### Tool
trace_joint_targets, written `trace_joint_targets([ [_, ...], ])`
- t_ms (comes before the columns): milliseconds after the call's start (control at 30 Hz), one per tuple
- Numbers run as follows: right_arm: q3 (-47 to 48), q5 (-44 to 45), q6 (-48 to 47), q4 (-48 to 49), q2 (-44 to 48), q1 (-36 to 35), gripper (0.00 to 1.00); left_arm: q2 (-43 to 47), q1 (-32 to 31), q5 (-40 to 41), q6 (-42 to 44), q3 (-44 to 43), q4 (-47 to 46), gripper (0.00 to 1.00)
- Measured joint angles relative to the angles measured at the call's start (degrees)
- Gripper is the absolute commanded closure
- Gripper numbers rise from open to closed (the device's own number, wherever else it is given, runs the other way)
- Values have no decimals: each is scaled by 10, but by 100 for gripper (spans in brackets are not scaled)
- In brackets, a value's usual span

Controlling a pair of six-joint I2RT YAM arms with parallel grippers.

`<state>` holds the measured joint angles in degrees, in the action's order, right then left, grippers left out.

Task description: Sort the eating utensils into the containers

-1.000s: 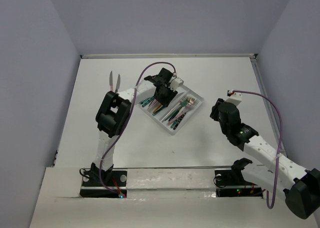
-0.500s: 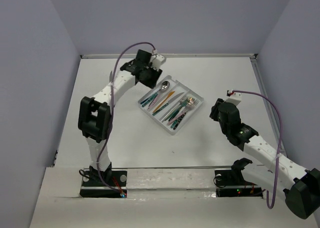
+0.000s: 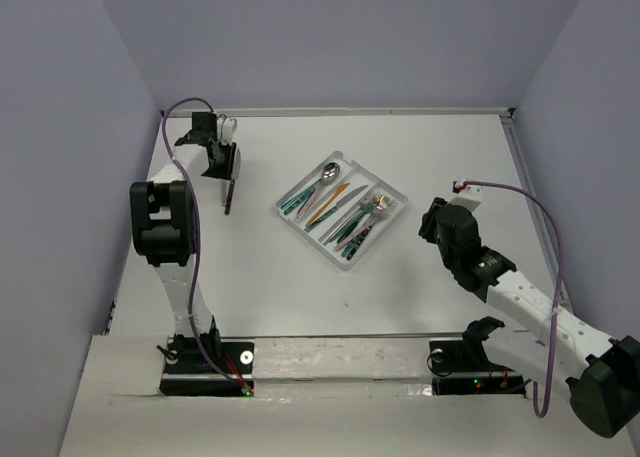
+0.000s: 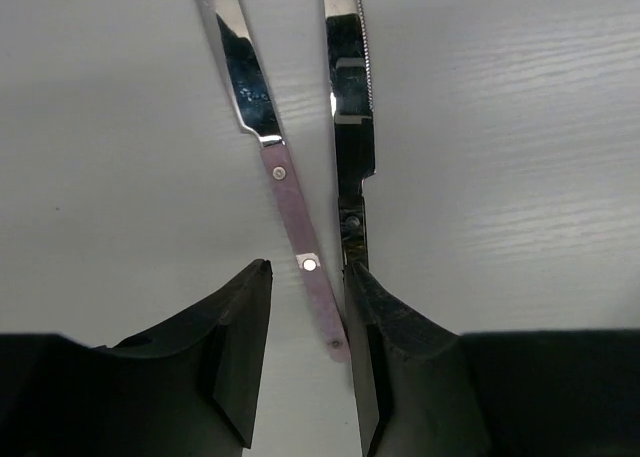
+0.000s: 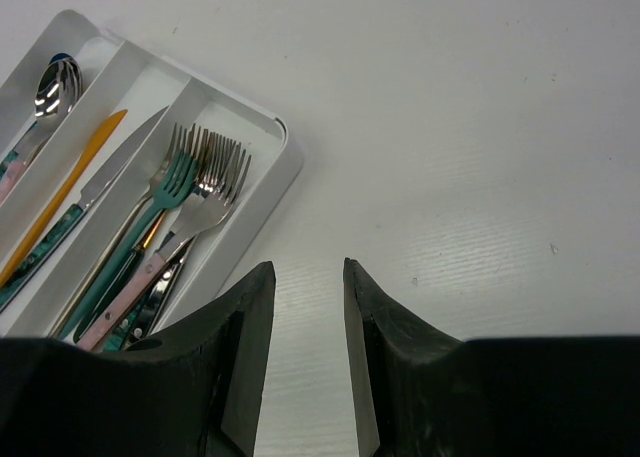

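Observation:
Two knives lie side by side on the table at the far left. One has a pink handle point(image 4: 290, 192) and one a black handle point(image 4: 350, 127); a dark handle end point(image 3: 228, 195) shows in the top view. My left gripper point(image 4: 307, 269) point(image 3: 226, 175) is open just above them, its jaws either side of the pink handle's end. The black handle runs under the right finger. The white tray point(image 3: 345, 257) point(image 5: 285, 147) holds several forks point(image 5: 200, 177), knives and a spoon point(image 5: 55, 85). My right gripper point(image 5: 308, 267) point(image 3: 430, 217) is open and empty beside the tray.
White walls close the table at the back and both sides. The left gripper works close to the left wall point(image 3: 150, 167). An orange knife point(image 5: 70, 182) lies in the tray's middle compartment.
My left arm has swung from over the tray's spoon compartment to the far left, down over the two knives. The right arm has not moved.

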<state>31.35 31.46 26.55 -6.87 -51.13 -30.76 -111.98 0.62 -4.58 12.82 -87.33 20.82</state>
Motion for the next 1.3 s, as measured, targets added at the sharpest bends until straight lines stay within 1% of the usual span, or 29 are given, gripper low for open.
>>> trace_joint_targets([
  [133, 0, 0, 0, 0, 0, 0, 60, -43, -2, 4, 0, 3, -8, 55],
  [533, 0, 0, 0, 0, 0, 0, 60, -94, 11, 27, -1, -14, -40, 55],
  [600, 0, 0, 0, 0, 0, 0, 60, -98, 11, 27, -1, -20, -42, 57],
  [667, 0, 0, 0, 0, 0, 0, 60, -105, 13, 24, 0, -30, -43, 62],
  [700, 0, 0, 0, 0, 0, 0, 60, -110, 14, 20, -1, -37, -43, 71],
  [733, 0, 0, 0, 0, 0, 0, 60, -116, 14, 15, -1, -45, -42, 77],
  [767, 0, 0, 0, 0, 0, 0, 60, -121, 15, 5, -3, -52, -43, 88],
  [800, 0, 0, 0, 0, 0, 0, 60, -124, 16, 1, -6, -55, -43, 95],
  [833, 0, 0, 0, 0, 0, 0, 60, -125, 17, -4, -7, -56, -44, 100],
  [967, 0, 0, 0, 0, 1, 0, 60, -124, 24, -18, -13, -54, -49, 100],
  [1067, 0, 0, 0, 0, 1, 0, 60, -113, 29, -25, -18, -36, -65, 100],
  [1200, 0, 0, 0, 0, 1, 0, 60, -85, 32, -36, -27, 1, -67, 100],
  [1300, 0, 0, 0, 0, 1, 0, 60, -47, 31, -43, -35, 28, -58, 100],
])
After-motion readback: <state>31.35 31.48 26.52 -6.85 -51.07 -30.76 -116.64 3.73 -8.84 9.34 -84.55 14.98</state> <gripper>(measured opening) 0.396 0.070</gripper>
